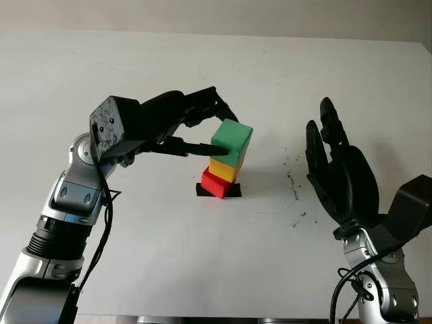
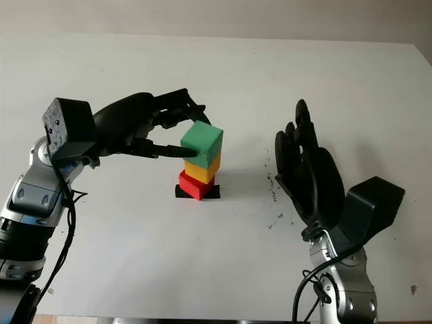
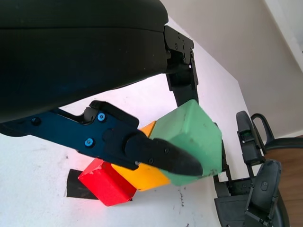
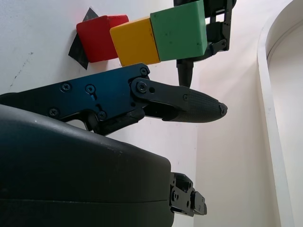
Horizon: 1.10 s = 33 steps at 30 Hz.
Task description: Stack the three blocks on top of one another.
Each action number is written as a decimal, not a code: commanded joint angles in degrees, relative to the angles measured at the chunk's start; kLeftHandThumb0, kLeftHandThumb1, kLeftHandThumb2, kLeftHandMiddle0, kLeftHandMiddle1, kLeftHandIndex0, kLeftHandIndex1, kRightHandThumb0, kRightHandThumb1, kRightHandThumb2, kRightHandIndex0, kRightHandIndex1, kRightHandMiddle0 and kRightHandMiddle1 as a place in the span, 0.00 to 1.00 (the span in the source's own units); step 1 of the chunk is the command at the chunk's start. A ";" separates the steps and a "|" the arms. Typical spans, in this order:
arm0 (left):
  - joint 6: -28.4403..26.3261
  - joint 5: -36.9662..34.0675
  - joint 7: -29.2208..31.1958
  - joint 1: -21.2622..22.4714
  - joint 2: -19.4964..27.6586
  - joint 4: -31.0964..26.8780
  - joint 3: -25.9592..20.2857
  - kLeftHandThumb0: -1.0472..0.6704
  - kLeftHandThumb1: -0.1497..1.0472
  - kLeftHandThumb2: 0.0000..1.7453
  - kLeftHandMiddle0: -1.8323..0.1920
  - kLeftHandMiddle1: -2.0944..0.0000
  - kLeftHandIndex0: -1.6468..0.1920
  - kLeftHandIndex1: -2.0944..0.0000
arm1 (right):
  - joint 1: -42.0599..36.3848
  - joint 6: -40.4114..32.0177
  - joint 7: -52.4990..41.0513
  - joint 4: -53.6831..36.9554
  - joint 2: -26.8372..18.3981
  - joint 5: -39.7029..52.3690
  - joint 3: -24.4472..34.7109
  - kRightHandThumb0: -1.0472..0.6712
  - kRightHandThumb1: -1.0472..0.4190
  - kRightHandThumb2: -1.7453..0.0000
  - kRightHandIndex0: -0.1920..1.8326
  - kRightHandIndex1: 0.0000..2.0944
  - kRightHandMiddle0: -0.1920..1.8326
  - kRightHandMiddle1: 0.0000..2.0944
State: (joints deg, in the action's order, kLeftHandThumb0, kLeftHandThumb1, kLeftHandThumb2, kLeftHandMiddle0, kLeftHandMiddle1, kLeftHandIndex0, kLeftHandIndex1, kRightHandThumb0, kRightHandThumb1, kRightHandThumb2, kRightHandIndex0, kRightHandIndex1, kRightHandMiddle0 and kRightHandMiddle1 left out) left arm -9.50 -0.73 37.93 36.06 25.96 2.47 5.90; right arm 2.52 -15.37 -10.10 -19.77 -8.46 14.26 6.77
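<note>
Two arms built of silver-grey metal joints with ribbed black collars near the elbows, each carrying loose black cables looped along the outside. Left hand [image 1: 202,125] all matte black, with three long, segmented fingers [image 3: 165,158] ending in rounded, finely textured tips, hinged on flat dark-blue plates fastened by small blue screws. Boxy black camera housing [image 1: 111,125] fixed at the left wrist, its face dotted with small screws. Right hand [image 2: 307,172] likewise black, with a broad smooth palm shell and a matching black box [image 2: 371,202] at the wrist, above a silver forearm with a round joint cap
</note>
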 commanded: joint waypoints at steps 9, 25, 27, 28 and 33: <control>0.06 -1.26 0.42 -2.70 1.59 -5.25 -0.92 0.30 0.94 0.02 0.96 0.98 0.85 0.93 | 0.12 0.16 -0.63 -0.13 -0.94 0.18 0.74 0.25 0.00 0.67 0.00 0.00 0.00 0.01; 5.86 -5.30 0.22 -8.23 3.51 -8.43 -5.62 0.22 0.87 0.03 1.00 0.99 0.94 0.99 | 1.66 -0.15 -1.24 1.38 -1.31 0.77 1.50 0.25 0.00 0.68 0.00 0.00 0.00 0.01; 5.40 -6.44 -0.63 -9.19 3.71 -9.39 -7.37 0.19 0.86 0.03 1.00 1.00 0.98 1.00 | 1.98 0.06 -1.29 1.68 -1.36 0.66 1.46 0.25 0.00 0.68 0.00 0.00 0.00 0.01; 4.27 -7.28 -1.09 -9.80 3.79 -9.97 -8.37 0.19 0.86 0.03 1.00 1.00 0.99 1.00 | 2.13 0.20 -1.45 1.85 -1.50 0.55 1.39 0.25 0.00 0.68 0.00 0.00 0.00 0.01; 2.64 -10.92 -6.44 -14.33 1.72 -11.72 -14.46 0.07 0.95 0.11 1.00 1.00 1.00 1.00 | 2.99 1.29 -1.71 3.11 -1.25 0.22 1.23 0.25 0.00 0.67 0.00 0.00 0.00 0.01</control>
State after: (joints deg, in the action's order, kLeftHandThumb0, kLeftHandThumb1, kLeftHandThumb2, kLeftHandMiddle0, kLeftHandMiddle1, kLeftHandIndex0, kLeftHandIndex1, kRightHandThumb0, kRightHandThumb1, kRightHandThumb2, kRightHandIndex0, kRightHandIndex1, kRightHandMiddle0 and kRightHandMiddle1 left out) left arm -6.80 -10.68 32.77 23.79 28.53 -8.20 -6.34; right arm 5.27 -14.99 -11.86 -16.88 -9.47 14.50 7.78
